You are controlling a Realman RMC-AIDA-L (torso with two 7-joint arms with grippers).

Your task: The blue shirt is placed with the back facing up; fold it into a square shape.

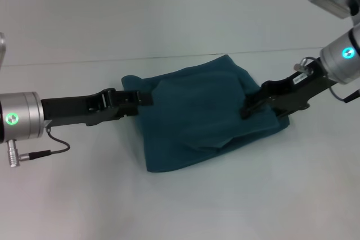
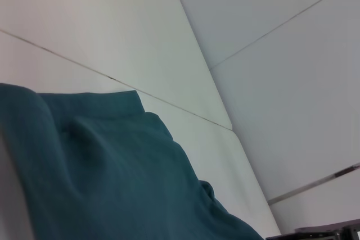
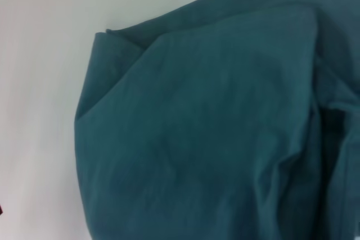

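Both claws, left (image 1: pixel 145 98) and right (image 1: pixel 247 109), hover above the folded blue shirt (image 1: pixel 197 116).

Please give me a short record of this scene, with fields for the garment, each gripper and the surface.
garment: blue shirt, folded into a rough, rumpled block, plain side showing
left gripper: at the shirt's left edge, above the cloth
right gripper: over the shirt's right part, fingers above the cloth
surface: white table
fold: not yet a neat square
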